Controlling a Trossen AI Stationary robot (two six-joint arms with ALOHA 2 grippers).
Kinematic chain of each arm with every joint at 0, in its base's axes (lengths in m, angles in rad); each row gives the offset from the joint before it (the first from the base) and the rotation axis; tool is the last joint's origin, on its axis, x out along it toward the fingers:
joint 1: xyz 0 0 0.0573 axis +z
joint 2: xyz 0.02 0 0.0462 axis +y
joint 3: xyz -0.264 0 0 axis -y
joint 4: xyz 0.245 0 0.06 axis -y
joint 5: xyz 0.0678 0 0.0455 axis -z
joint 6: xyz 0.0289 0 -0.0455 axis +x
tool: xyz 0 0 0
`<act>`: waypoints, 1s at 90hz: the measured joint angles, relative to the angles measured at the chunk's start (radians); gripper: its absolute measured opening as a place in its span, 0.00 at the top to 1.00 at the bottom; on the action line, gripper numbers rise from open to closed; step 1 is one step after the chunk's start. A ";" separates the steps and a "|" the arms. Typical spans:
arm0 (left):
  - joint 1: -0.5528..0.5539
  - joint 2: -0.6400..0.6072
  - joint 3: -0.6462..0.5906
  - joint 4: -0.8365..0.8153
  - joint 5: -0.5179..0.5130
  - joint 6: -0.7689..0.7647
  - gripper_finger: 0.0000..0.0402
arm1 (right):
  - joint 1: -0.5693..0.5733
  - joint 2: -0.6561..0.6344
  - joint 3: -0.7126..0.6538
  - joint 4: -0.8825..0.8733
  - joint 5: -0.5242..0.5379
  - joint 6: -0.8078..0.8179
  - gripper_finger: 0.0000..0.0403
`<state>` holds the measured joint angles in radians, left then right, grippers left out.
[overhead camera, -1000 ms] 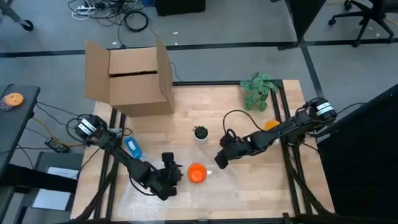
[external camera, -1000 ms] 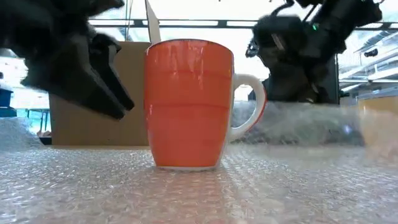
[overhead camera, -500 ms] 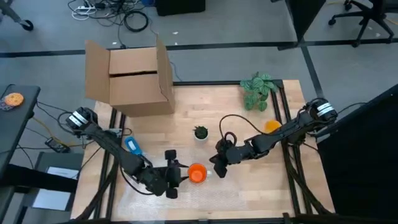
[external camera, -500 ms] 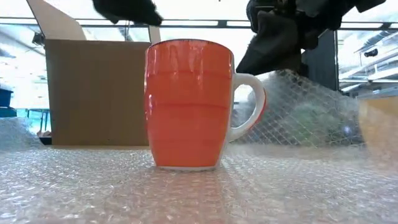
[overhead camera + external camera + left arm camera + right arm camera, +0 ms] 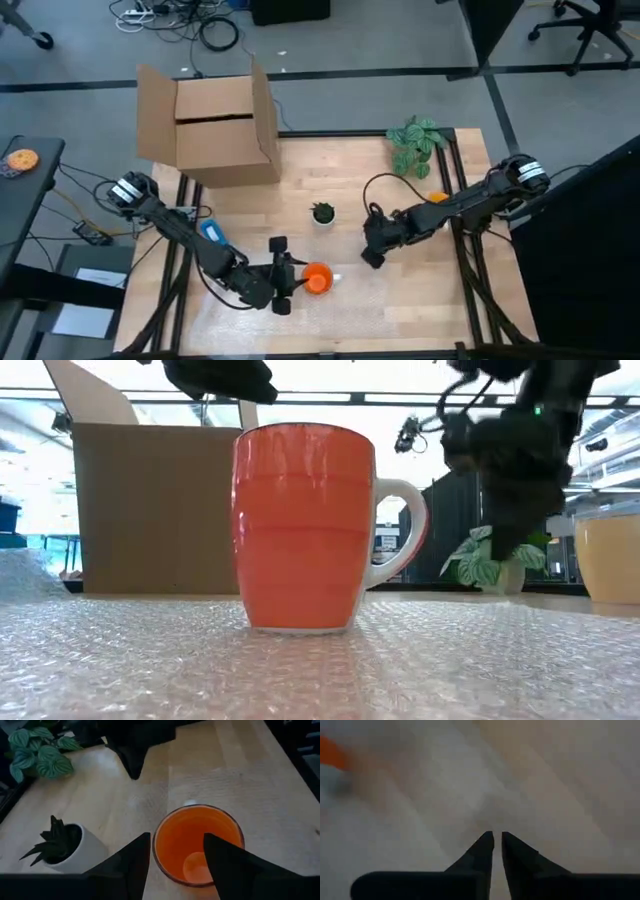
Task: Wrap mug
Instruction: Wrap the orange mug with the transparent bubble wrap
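Although the orange mug (image 5: 303,525) stands upright on flat bubble wrap (image 5: 320,665), no wrapping looks done: the left hand (image 5: 175,857) hovers open above its rim, the right hand (image 5: 497,851) nearly closed, empty.

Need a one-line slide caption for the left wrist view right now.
Left gripper open above the upright orange mug on bubble wrap, small potted succulent alongside.
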<state>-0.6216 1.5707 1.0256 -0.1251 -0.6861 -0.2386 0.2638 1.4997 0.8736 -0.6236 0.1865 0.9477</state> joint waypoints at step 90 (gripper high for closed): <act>0.000 0.001 0.000 -0.009 0.010 -0.001 0.58 | -0.022 0.115 -0.130 0.304 0.039 0.070 0.79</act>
<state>-0.6216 1.5715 1.0256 -0.1337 -0.6762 -0.2398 0.2416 1.6145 0.7433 -0.3198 0.2256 1.0172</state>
